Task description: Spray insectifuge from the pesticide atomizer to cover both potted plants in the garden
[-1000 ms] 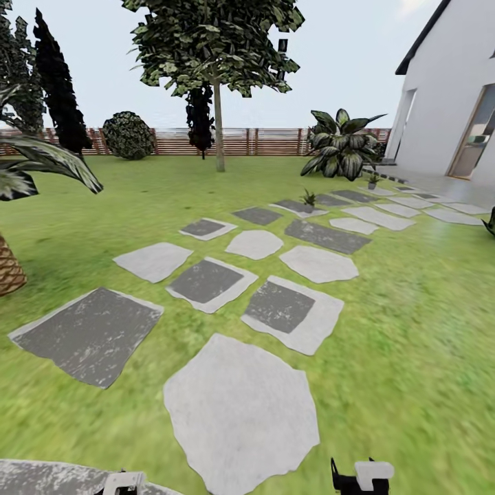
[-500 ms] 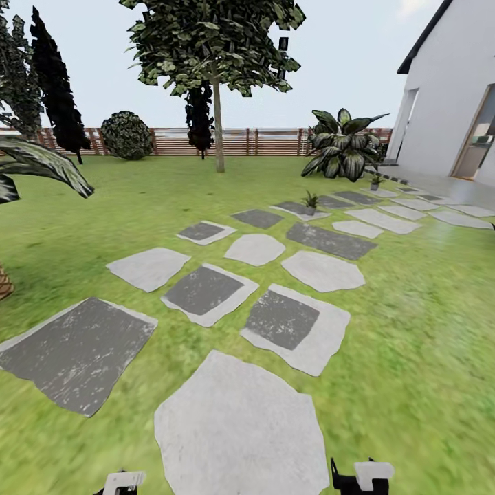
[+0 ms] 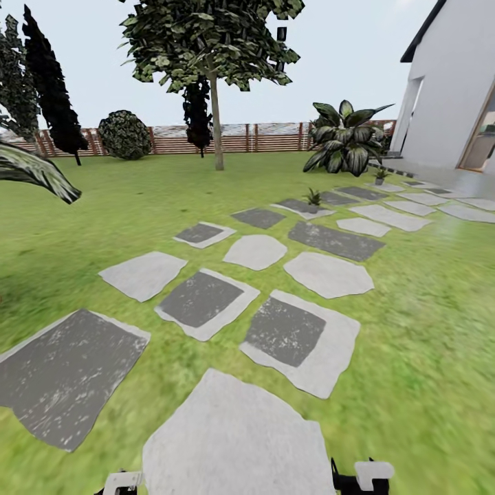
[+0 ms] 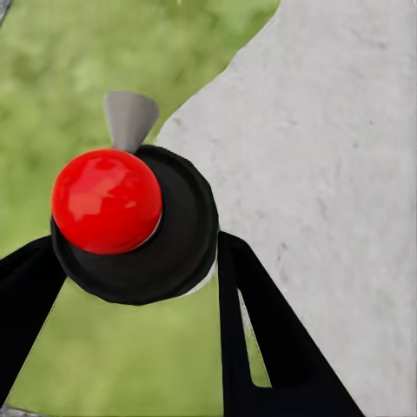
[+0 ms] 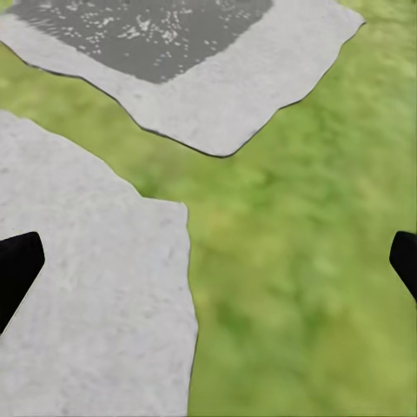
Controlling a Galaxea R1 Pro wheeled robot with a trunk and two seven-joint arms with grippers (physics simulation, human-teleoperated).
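lawn (image 3: pixel 426 330) under stepping stones (image 3: pixel 237 440), perhaps flush

Open lawn (image 3: pixel 426 330) and flat stepping stones (image 3: pixel 302 340) fill the middle of the frame, unobstructed. A palm frond (image 3: pixel 34 175) juts in at left; the big striped shrub (image 3: pixel 346 141) stands upper right.

My left gripper (image 4: pixel 139 261) is clamped on the atomizer (image 4: pixel 139 226): I see its round black cap from above, with a red knob (image 4: pixel 106 200) on top and a short grey nozzle (image 4: pixel 130 117) poking out past the cap's edge. One black finger (image 4: pixel 269 339) sits against one side of the cap, the other finger (image 4: pixel 22 300) against the opposite side. Under it is blurry green lawn (image 4: pixel 87 69), and just beside the atomizer a pale grey stone (image 4: pixel 330 156) with a ragged edge. The atomizer hangs over grass, its cap just overlapping the stone's edge.
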